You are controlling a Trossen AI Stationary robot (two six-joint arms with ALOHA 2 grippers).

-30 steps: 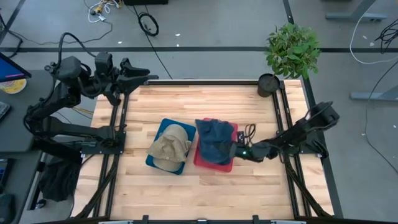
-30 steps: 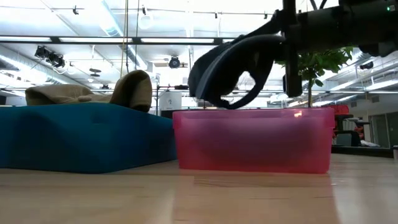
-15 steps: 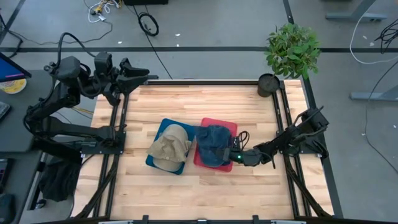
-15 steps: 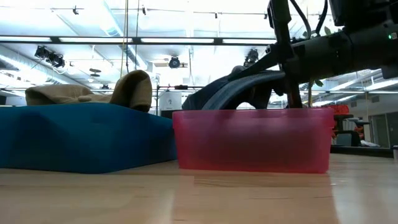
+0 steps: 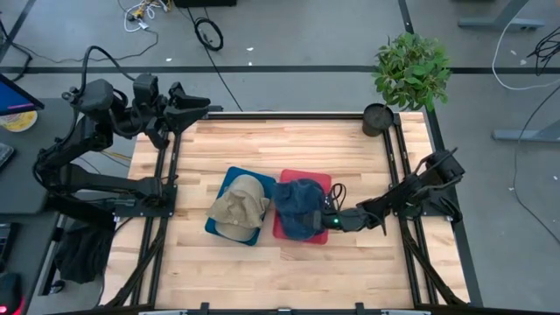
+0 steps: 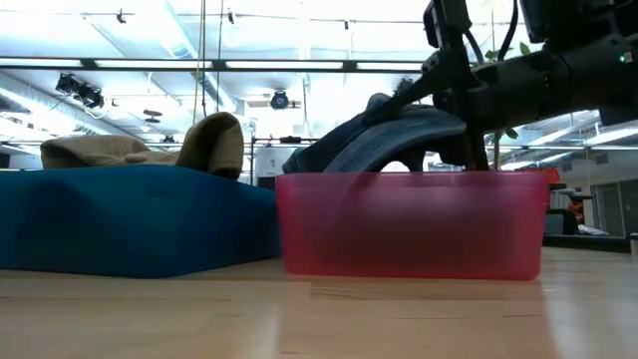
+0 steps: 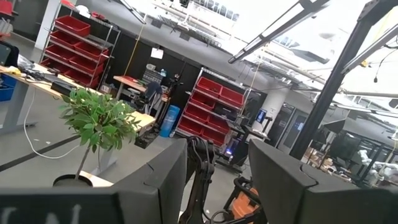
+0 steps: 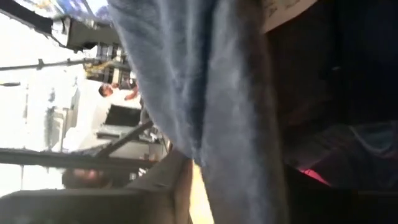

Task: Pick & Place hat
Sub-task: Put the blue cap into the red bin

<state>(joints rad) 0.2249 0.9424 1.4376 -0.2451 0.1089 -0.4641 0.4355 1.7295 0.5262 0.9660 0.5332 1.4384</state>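
Blue hat (image 5: 297, 206) now lower in red bin (image 5: 320, 182), right pincer (image 5: 325, 220) alongside.

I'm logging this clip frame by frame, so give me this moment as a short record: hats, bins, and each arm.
blue hat: in the red bin, crown above its rim
tan hat: on the blue bin
right gripper: at the blue hat, at the red bin's edge; whether it grips cannot be told
left gripper: parked at the table's far left corner, fingers apart, empty
plant: far right corner
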